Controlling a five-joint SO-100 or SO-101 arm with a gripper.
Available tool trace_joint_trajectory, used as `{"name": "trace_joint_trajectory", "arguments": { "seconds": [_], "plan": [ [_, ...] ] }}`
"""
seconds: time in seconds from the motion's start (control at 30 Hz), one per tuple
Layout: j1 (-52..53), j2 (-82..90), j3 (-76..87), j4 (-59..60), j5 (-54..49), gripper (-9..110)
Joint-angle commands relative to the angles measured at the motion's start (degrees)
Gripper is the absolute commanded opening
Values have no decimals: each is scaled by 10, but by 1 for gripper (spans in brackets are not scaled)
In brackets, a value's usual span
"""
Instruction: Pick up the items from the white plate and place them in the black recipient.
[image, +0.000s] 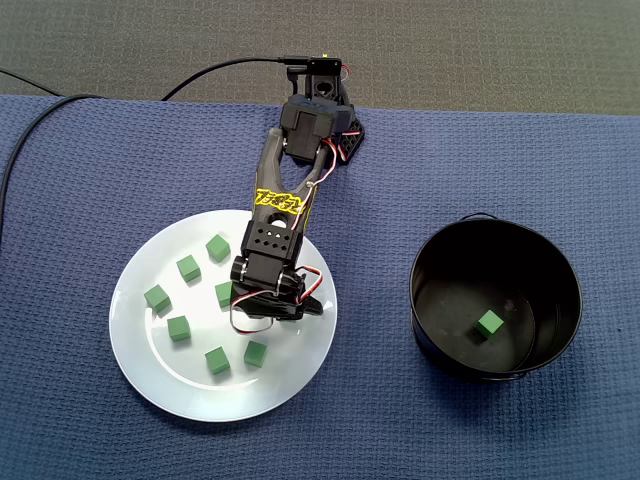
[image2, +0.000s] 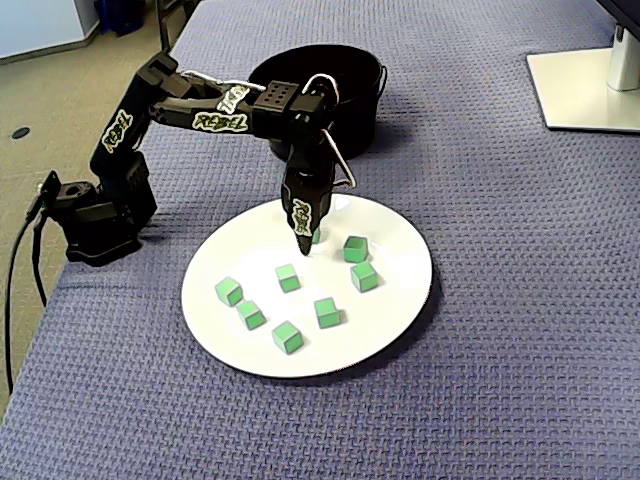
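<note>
Several small green cubes lie on a white plate (image: 150, 380); one is the cube (image: 188, 268) and another the cube (image2: 327, 312). In both fixed views my gripper (image2: 303, 242) points straight down over the plate's pot-side half, its tip just above or on the plate. One green cube (image2: 317, 235) sits right against the tip, half hidden behind the near finger. I cannot tell whether it lies between the fingers. From above, the wrist (image: 268, 285) hides the tip and that cube. The black pot (image: 430, 310) holds one green cube (image: 490, 323).
A blue woven cloth (image: 400, 440) covers the table. The arm's base (image2: 95, 215) stands at the cloth's edge with a cable running off it. A white monitor foot (image2: 590, 90) rests at the far right corner.
</note>
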Motion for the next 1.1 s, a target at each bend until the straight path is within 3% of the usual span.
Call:
{"name": "trace_joint_trajectory", "arguments": {
  "seconds": [0.0,0.03,0.27,0.67,0.87,1.07],
  "plan": [
    [2,10,4,-9,13,7],
    [2,10,4,-9,15,1],
    [2,33,5,-38,65,0],
    [-13,287,-232,-57,555,0],
    [-146,356,-332,-18,750,0],
    [-361,297,-338,-4,813,0]
  ]
}}
